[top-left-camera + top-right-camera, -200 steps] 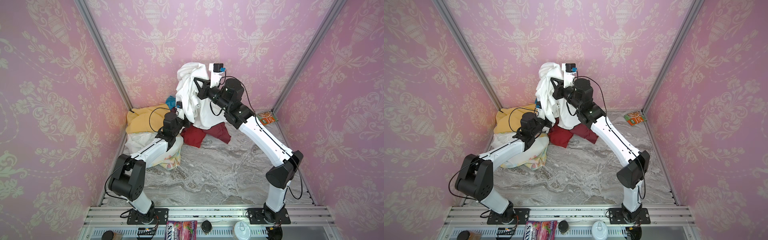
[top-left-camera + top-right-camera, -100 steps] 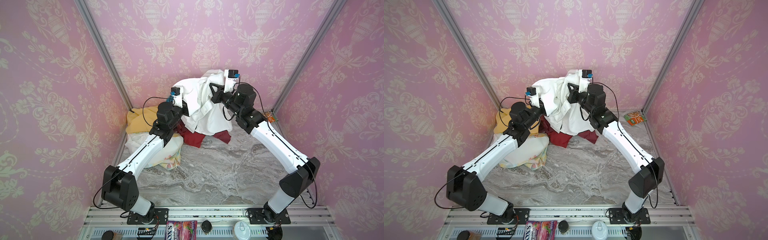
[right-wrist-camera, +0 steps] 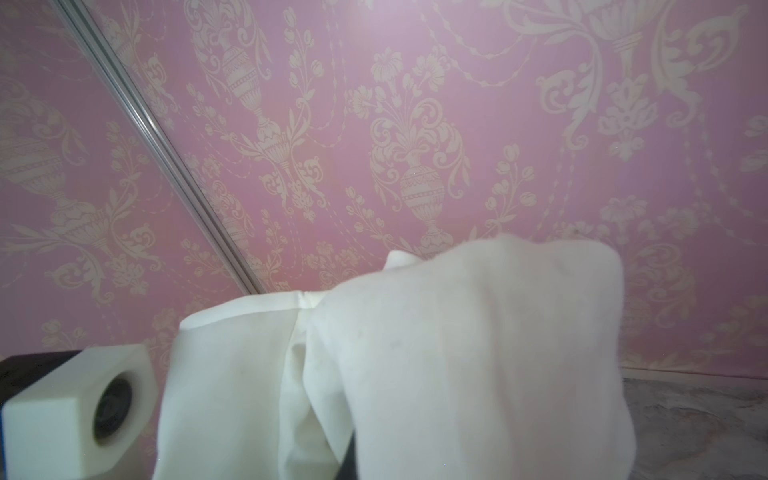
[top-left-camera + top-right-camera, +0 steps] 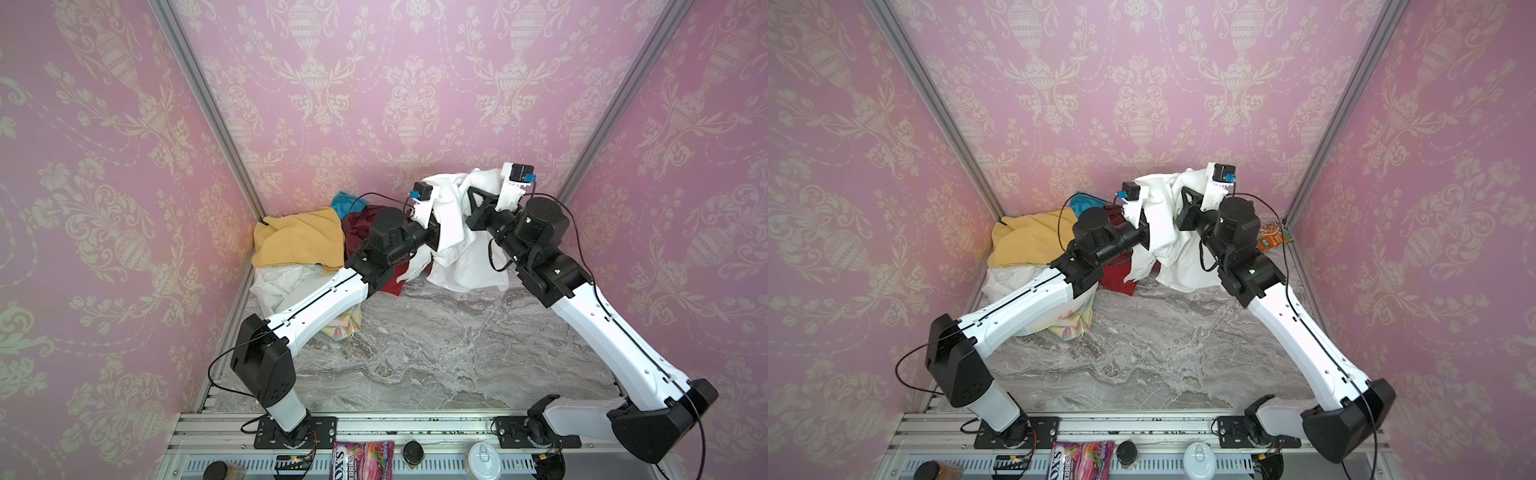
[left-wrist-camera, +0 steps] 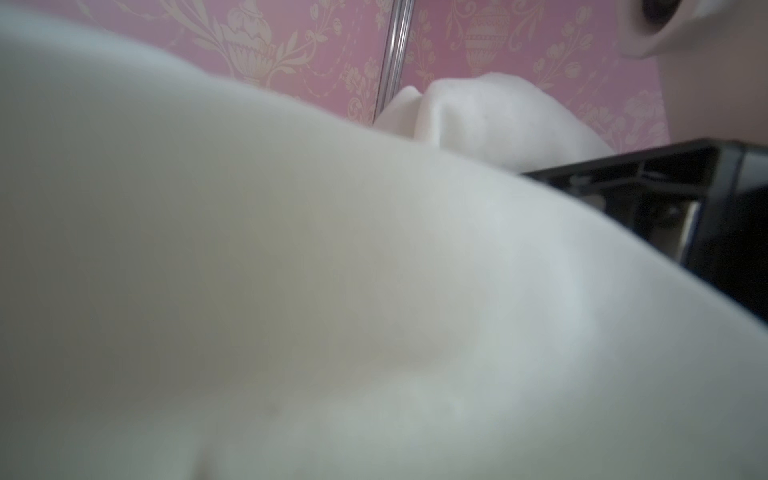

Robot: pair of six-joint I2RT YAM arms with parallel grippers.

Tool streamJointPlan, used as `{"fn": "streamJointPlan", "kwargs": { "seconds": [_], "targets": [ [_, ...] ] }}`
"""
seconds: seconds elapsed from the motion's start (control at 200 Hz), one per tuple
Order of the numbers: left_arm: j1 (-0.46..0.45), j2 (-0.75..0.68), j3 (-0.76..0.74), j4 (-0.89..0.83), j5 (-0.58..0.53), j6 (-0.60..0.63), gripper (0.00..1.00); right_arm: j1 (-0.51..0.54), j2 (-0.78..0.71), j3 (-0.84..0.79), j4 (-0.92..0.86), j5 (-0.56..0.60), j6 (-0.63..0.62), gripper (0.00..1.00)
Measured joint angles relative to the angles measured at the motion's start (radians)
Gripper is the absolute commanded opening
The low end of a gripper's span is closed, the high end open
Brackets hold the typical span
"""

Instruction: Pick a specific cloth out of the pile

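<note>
The marble surface (image 4: 415, 353) is bare across its near half, so there is room to lay something down. The pile (image 4: 299, 241) sits in the far left corner, yellow on top, with a flower-print sheet (image 4: 282, 286) under the left arm. The white cloth (image 4: 457, 249) is off the pile. It hangs near the middle of the far edge, bunched high between the two arms, with its lower hem trailing down to the surface.

That hem is the main worry. It lies just beside the red cloth (image 4: 395, 282) at the pile's edge, perhaps touching it, and a sideways pull could snag that piece and drag it along. The left arm also reaches over the pile and could sweep the sheet forward if it swings.

The left claw (image 4: 436, 226) and the right claw (image 4: 471, 195) are each closed on a bunch of the white cloth, though folds hide their tips. A hold on one loose fold could slip under the weight and drop the cloth back onto the pile.
</note>
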Motion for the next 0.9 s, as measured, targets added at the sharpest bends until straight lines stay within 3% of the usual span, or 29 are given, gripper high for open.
{"fn": "streamJointPlan", "kwargs": {
  "seconds": [0.22,0.495,0.711,0.901],
  "targets": [
    [-0.159,0.161,0.090,-0.006,-0.007,-0.001,0.00,-0.075,-0.257,-0.184,-0.174,0.094,0.002,0.00],
    [-0.322,0.400,0.343,-0.023,-0.010,-0.011,0.00,-0.173,-0.511,-0.284,-0.399,0.201,0.011,0.00],
    [-0.379,0.526,0.492,-0.030,-0.009,-0.036,0.00,-0.190,-0.615,-0.316,-0.471,0.267,0.008,0.00],
    [-0.374,0.550,0.464,-0.050,-0.010,-0.039,0.00,-0.199,-0.632,-0.425,-0.461,0.279,0.033,0.00]
  ]
}}
